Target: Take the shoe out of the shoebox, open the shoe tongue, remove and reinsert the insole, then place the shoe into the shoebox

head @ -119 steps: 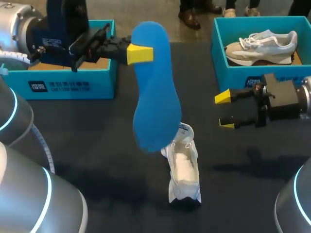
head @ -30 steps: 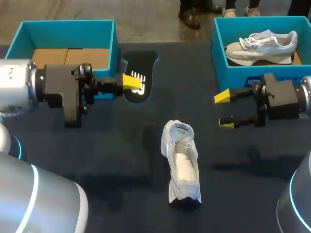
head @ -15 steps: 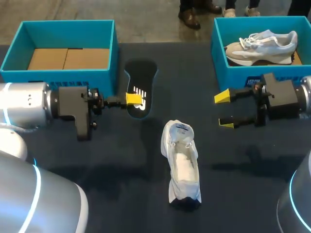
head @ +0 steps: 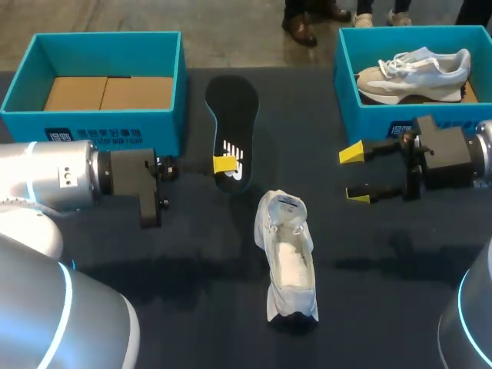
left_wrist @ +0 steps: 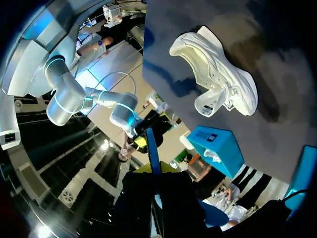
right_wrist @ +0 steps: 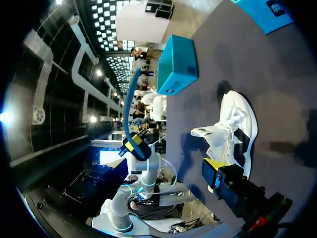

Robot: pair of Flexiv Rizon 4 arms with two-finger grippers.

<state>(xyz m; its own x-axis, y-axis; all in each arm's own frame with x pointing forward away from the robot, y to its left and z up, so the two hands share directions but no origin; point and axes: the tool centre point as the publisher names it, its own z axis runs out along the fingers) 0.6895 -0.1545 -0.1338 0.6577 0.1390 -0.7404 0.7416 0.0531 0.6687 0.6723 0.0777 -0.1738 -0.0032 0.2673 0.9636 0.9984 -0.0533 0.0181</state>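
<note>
At the left edge of the head view, the left arm (head: 54,175) is showing as a fat silver cylinder, with a thin cyan light ring glowing round it and a few small dark dots marking its face. A boxy black wrist block (head: 138,184) is narrowing into the left gripper (head: 224,163) with its yellow tip. In the lower left corner, a big rounded grey link (head: 69,323) is wearing another cyan ring. At the right edge, the right arm (head: 483,157) is ending in a black housing (head: 442,154), and the right gripper (head: 355,175) is carrying two yellow wedge tips.

shoe (head: 287,265): white | insole (head: 232,123): black, white logo | shoeboxes (head: 108,127): teal | table (head: 192,254): dark
</note>
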